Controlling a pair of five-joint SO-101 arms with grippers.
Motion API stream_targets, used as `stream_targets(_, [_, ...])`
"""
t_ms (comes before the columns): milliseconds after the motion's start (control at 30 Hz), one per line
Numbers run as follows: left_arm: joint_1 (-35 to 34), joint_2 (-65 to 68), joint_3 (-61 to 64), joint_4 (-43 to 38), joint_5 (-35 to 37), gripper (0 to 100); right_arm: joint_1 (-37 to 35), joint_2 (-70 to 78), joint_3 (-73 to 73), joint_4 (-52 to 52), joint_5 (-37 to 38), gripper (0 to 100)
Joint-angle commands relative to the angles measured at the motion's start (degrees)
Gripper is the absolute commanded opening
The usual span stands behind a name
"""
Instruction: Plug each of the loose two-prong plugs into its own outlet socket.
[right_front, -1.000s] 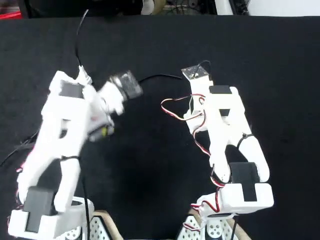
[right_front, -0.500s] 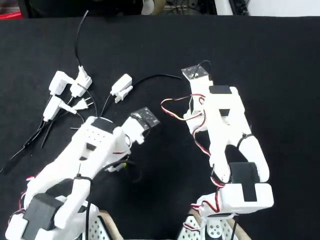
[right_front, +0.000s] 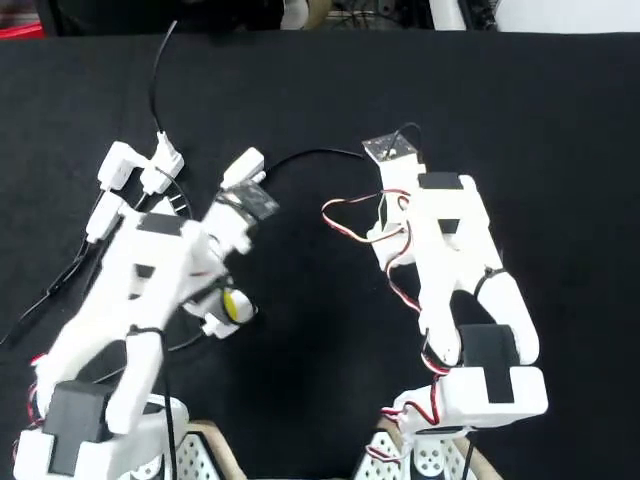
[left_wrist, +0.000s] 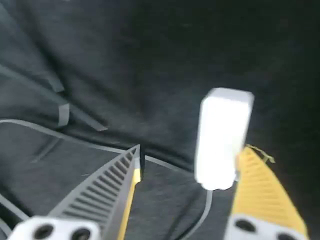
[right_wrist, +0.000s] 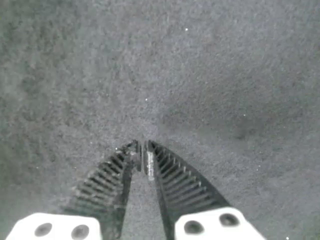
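Several white plugs and socket pieces with black cables lie at the table's left. One white piece (right_front: 243, 167) lies just beyond my left gripper (right_front: 248, 203). In the left wrist view that white piece (left_wrist: 223, 137) sits between the open fingers of my left gripper (left_wrist: 190, 150), close against the yellow finger (left_wrist: 255, 185) and apart from the grey one. A joined pair of white pieces (right_front: 138, 168) and another plug (right_front: 104, 215) lie further left. My right gripper (right_front: 390, 148) rests at the table's middle. In its own wrist view, my right gripper (right_wrist: 141, 147) is shut on nothing over bare black cloth.
A black cable (right_front: 310, 154) runs from the near white piece towards the right gripper. Another cable (right_front: 157, 70) leads to the table's far edge. More cables (right_front: 60, 280) trail off to the left under the left arm. The black cloth (right_front: 540, 120) covers the table.
The left arm swung back from the plug cluster, then came forward again, and its open gripper now stands around the nearest white piece. The right arm has kept still.
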Motion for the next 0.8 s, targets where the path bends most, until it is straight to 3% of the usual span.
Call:
stream_targets(0, [-3.6,-0.7,-4.2,-0.2,-4.6,32,-0.6,0.0,-0.3,-0.4,0.4,1.5])
stream_targets(267, [-4.6,-1.0,-6.5,0.5,-4.8,32,-0.6,0.0,-0.3,-0.4,0.4,1.5])
stream_targets(400, [-7.5,-6.2,-12.3,6.9,-4.9,31,-0.6,0.0,-0.3,-0.4,0.3,1.5])
stream_targets(600, [-20.6,-22.1,-18.0,11.3,-5.0,28,-0.6,0.0,-0.5,-0.7,0.2,1.6])
stream_targets(700, [-26.3,-30.2,-13.7,10.9,-4.9,28,-2.4,-0.6,-1.6,-0.8,-1.0,1.8])
stream_targets(767, [-28.1,-35.2,-7.1,10.2,-4.7,28,-5.9,0.0,-4.6,-0.4,-6.5,1.9])
